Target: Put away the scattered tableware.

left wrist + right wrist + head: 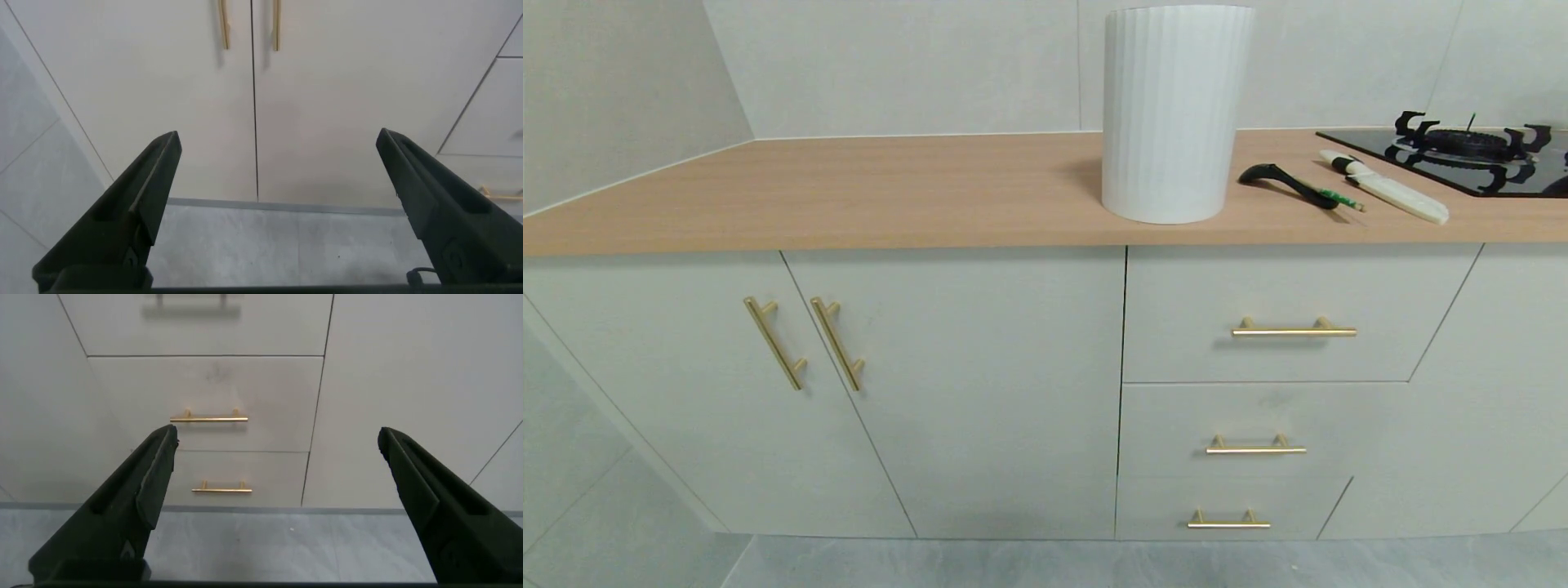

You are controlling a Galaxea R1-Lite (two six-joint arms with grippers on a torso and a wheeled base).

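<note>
The left gripper (278,137) is held low, facing the cabinet front. Its two dark fingers (135,208) are spread wide with nothing between them. Between them the left wrist view shows the seam of the double doors (343,98), the lower ends of two upright gold handles (222,24), and the grey floor (270,245) beneath.

The right gripper (278,433) is held the same way, low and level. Its jaws are also wide apart and hold nothing. It faces the stack of drawers (204,392), with the middle drawer's gold bar handle (208,418) and the bottom drawer's handle (221,488) in the gap between its fingers.

The tableware lies up on the wooden worktop (849,188), well above both grippers. A tall white ribbed container (1172,114) stands upright close to the front edge, right of the middle, above the seam between the doors and the drawers. Just beside it, toward the right end, lies a black utensil (1286,184) with its curved head nearest the container. A thin green-banded stick (1339,198) lies at its handle end, but whether the two touch cannot be told. Next along lies a white knife (1388,188), set at a slant with one end near the front edge. Its other end points back and left toward the wall, beside the black hob (1462,155), which sits in the far right corner.
</note>
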